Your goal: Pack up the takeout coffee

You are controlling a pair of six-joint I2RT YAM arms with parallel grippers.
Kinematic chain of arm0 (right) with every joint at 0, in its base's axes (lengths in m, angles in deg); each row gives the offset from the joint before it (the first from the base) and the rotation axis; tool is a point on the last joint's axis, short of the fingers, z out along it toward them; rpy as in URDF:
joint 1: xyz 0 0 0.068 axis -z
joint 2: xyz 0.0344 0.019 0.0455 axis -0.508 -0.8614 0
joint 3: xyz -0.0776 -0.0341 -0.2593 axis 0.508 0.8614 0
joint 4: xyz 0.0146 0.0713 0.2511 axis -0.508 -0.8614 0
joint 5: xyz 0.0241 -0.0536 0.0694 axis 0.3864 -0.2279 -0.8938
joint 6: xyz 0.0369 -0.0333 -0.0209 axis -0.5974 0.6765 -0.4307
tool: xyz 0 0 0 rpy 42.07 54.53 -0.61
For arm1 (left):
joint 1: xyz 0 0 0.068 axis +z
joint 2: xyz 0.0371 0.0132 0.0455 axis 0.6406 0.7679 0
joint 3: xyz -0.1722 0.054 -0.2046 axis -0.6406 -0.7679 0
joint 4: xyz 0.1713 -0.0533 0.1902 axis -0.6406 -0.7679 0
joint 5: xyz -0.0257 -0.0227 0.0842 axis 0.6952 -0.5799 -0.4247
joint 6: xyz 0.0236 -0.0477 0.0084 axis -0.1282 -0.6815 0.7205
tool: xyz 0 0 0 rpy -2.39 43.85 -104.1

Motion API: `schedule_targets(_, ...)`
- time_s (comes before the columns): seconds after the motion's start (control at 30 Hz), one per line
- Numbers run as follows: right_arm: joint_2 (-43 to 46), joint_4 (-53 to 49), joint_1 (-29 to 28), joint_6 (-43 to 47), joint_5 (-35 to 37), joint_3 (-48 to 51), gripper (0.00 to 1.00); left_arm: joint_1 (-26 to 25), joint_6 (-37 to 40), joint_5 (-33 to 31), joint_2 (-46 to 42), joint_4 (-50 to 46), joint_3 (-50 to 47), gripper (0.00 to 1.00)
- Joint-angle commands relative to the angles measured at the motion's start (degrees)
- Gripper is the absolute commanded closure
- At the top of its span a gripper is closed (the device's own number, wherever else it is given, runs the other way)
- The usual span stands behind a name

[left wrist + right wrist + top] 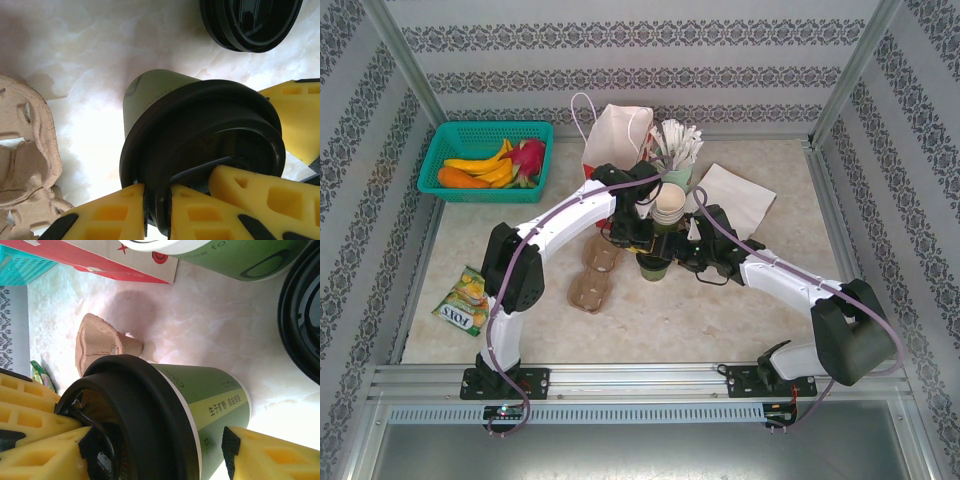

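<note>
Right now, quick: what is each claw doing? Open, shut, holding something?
Left gripper: fingers straddle the rim of the black lid; grip cannot be told.
Right gripper: closed on the paper cup, it seems.

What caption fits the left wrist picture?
Yellow claw around the rim of the black lid capping a green cup, brown tray beside.
</note>
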Motion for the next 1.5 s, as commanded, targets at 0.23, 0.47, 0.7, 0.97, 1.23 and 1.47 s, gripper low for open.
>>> schedule_targets(0.23,-1.63,-5.6,-1.04,1.87,3.76,0.04,0.33,-0.35,2.68,4.71,-4.74,3.57,-2.68,0.79)
schedule_targets(0.47,-1.76,-5.98,-1.07,2.07,3.93,-0.23,0.33,-0.08,3.35,4.86,-7.25,5.24,-4.25,0.79)
schedule_targets(0.7,-1.72,-6.2,-1.09,2.25,4.11,-0.15,0.33,1.13,5.28,2.34,-10.45,5.78,-4.98,0.78)
schedule_targets(0.97,-1.2,-6.44,-1.1,3.79,1.88,-1.84,0.24,1.67,3.22,-5.62,-17.49,13.64,-13.4,0.58)
schedule_targets(1.23,1.65,-8.01,-1.46,7.0,2.29,-4.37,0.14,2.03,-4.9,-24.3,-22.24,13.82,-21.52,0.13)
schedule_targets(1.47,3.49,-8.57,-2.88,8.28,5.56,-4.84,0.02,2.99,-8.77,-25.68,-20.12,13.32,-24.49,0.01)
